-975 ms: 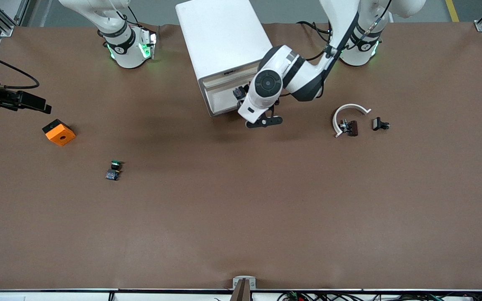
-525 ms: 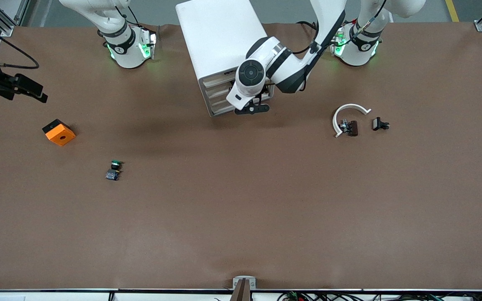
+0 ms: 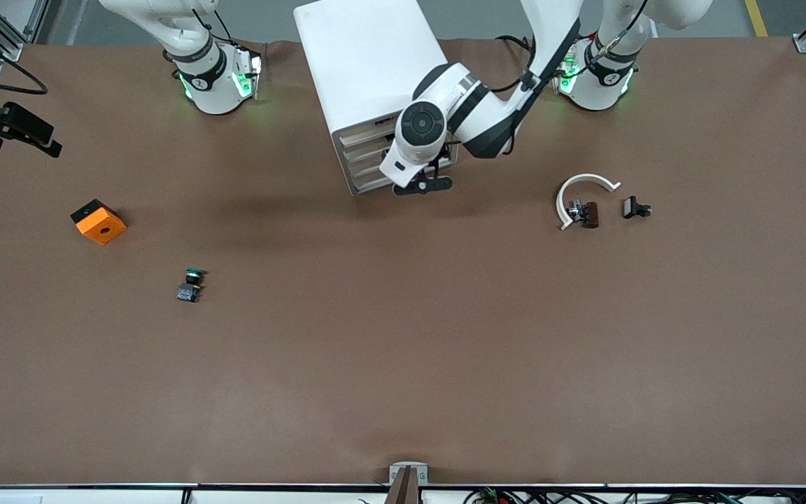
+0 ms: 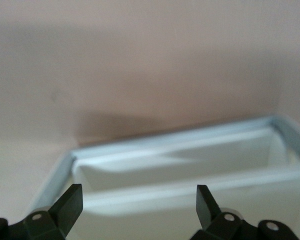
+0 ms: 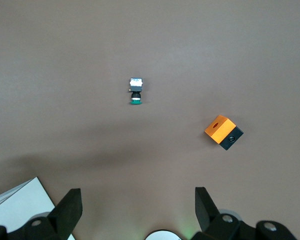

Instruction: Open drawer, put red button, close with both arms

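Brown matting covers the table. On it a green-capped button (image 3: 190, 285) is seen at about eight o'clock and an orange block (image 3: 98, 221) at nine. The red button is shown nowhere and is judged to lie inside the drawer (image 3: 366, 154), which is seen flush in the cabinet (image 3: 368, 63) at twelve. If the left gripper (image 4: 140, 196) is drawn away crookedly, a drawer front could be snagged and pulled open. It is held close in front of the drawers, spread and empty, its arm bent sharply. The right gripper (image 3: 39, 138), also spread and empty, is held waiting over the ten o'clock edge.
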`<state>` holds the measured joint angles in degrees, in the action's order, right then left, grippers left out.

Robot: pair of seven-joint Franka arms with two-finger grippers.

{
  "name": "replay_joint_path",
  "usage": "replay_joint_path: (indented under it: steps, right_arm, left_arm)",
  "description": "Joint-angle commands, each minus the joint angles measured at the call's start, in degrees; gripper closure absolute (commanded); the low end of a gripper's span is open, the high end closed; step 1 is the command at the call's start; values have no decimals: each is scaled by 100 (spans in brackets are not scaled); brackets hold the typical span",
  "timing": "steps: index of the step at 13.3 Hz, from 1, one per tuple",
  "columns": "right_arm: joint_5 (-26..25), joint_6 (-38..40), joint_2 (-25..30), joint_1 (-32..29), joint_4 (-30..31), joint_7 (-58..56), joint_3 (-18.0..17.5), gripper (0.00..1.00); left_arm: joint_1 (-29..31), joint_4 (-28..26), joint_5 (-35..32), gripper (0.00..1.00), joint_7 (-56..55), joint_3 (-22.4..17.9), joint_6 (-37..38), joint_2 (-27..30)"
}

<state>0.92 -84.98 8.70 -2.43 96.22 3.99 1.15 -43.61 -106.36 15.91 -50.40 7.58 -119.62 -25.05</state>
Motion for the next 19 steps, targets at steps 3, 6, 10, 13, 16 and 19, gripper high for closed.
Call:
replay_joint_path:
  steps: [3, 6, 10, 13, 16, 19]
  right_arm:
    - [-84, 87, -79, -126, -253, -56, -89, 0]
    - [-84, 87, -79, -126, -253, -56, -89, 0]
    - [-75, 87, -79, -117, -288, -65, -89, 0]
    - [-75, 87, -88, -117, -297, -65, -98, 0]
    - [-75, 87, -88, -91, -297, -65, -98, 0]
    - [-66, 87, -132, -82, -297, -65, -98, 0]
  left_arm:
    - [1545, 572, -984, 0, -31, 25, 96, 26]
    - [2390, 1168, -1388, 0, -31, 16, 691, 62]
    - [3165, 1978, -2082, 0, 109, 16, 1274, 271]
    - [3726, 1979, -2224, 0, 223, 25, 1318, 877]
    - [3920, 1988, -2268, 0, 1098, -10, 1652, 1405]
    - [4325, 1909, -2224, 0, 2670, -63, 2194, 2055]
